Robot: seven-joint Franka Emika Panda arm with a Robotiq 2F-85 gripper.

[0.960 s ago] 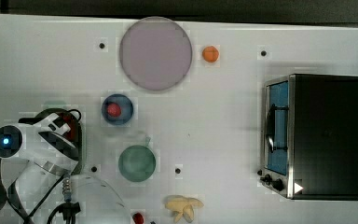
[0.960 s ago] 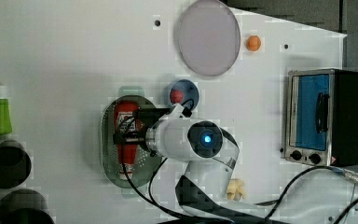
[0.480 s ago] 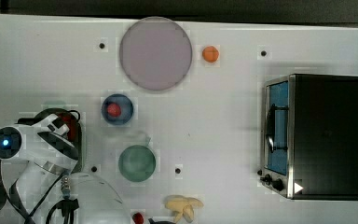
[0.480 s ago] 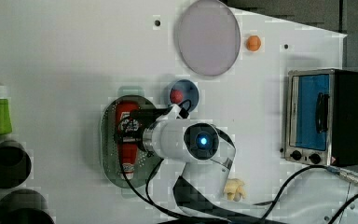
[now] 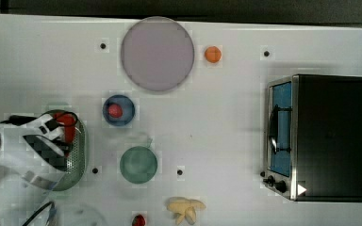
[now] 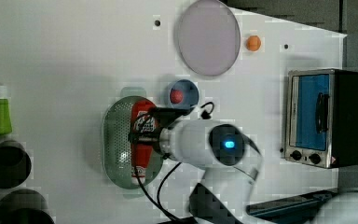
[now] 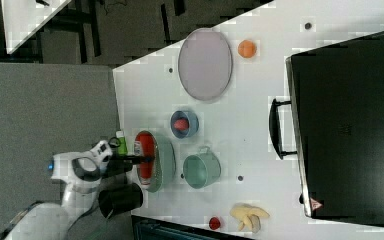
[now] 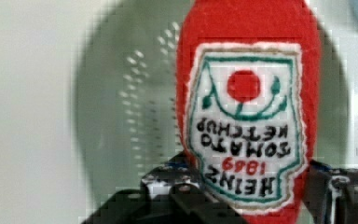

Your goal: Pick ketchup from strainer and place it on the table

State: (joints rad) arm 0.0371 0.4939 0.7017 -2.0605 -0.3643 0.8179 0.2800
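Note:
The ketchup, a red bottle with a white label, is held lengthwise just above the pale green strainer at the top view's left edge of the table. My gripper is rising above the strainer and is shut on the bottle's middle, one finger pressed against each side. In the left view the gripper crosses the ketchup, whose white cap end points to the left view's bottom. The top view shows the ketchup red beside my wrist, above the strainer. The bottle is being lifted out of the strainer.
A blue bowl with a red fruit and a dark-green pot stand close beside the strainer. Farther off are a lilac plate, an orange ball, a toaster oven and bananas. A green bottle stands at the table's edge.
The fingers have closed in from wide open onto the sides of the ketchup. The arm has risen slightly over the strainer; the bottle has risen with it.

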